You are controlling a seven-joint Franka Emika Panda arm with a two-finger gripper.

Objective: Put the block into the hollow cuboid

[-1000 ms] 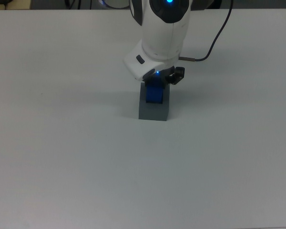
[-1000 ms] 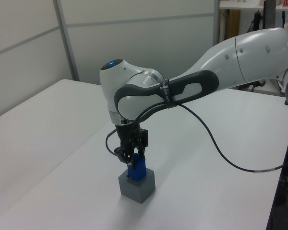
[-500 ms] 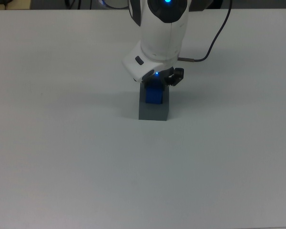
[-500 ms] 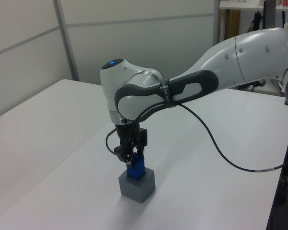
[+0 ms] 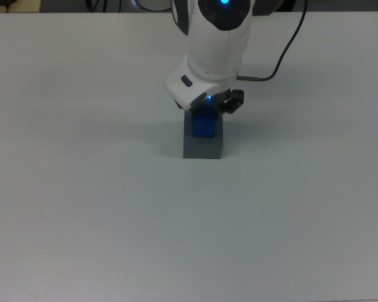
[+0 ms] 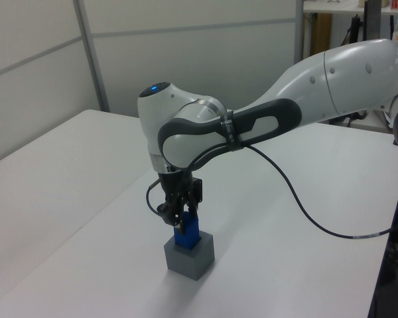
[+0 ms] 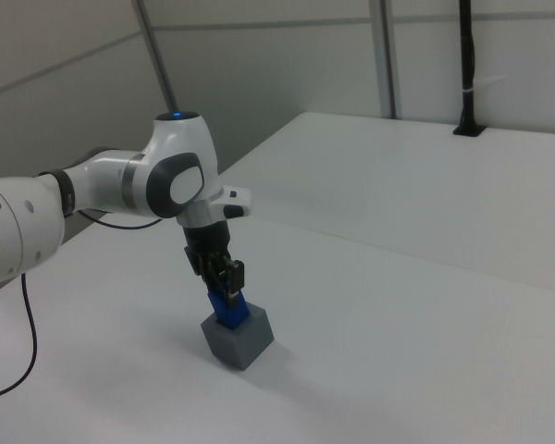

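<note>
- The gripper (image 6: 183, 217) is seen pointing straight down over the hollow cuboid (image 6: 190, 258), its fingers clenched on the upper part of the block (image 6: 187, 232).
- The block, bright blue, is held upright directly below the gripper, its lower end seated in the square hole in the top face of the hollow cuboid while most of its height stands proud of the rim.
- In the top view, the block (image 5: 204, 124) is shown just beneath the gripper (image 5: 209, 108), within the outline of the hollow cuboid (image 5: 203, 143).
- In the right view, the gripper (image 7: 224, 283) is pictured closed on the block (image 7: 228, 311), with the hollow cuboid (image 7: 238, 338) resting on the bench (image 7: 425, 314) immediately below.
- A black cable (image 6: 298, 205) is seen looping away from the arm above the gripper, toward the left view's right.
- The bench (image 5: 82, 207) is shown as a plain white surface.
</note>
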